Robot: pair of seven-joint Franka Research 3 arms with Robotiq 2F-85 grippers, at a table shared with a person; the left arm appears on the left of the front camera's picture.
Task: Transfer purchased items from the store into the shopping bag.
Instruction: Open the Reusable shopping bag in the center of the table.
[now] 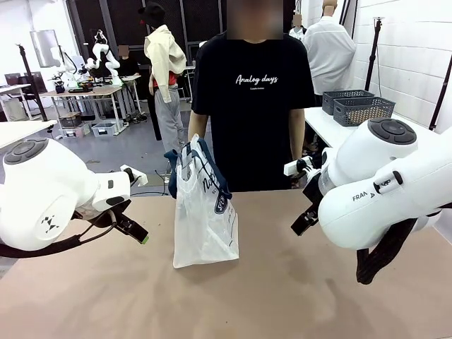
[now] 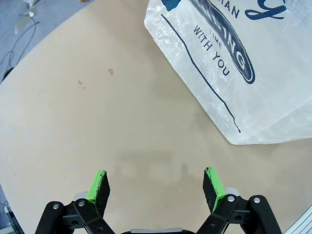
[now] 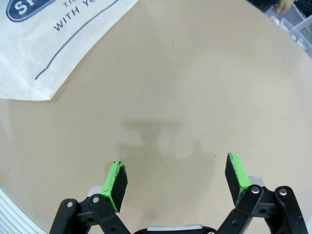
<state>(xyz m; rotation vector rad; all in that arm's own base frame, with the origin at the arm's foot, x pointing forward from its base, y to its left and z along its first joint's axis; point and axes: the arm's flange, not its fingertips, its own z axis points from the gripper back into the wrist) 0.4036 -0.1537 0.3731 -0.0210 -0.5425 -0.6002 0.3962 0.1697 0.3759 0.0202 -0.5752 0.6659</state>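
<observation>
Left jaws spread wide, green pads point(image 2: 100, 187) with nothing between, bare desk point(image 2: 122, 112) below. Right jaws likewise spread and empty, pads point(image 3: 117, 180) over bare desk.

Bag point(image 1: 205, 219) stands mid-desk at my 12 o'clock, with no hand seen at its straps point(image 1: 172, 173). From the left wrist it lies at 1 o'clock, from the right wrist at 11.

Risks: the bag is limp and stands unheld. A nudge from either arm could tip or fold it, and jaws going in could snag a strap.

Hard to tell: what's inside the bag, how wide its mouth gapes. My right arm's bulk covers the desk at 3 o'clock.
</observation>
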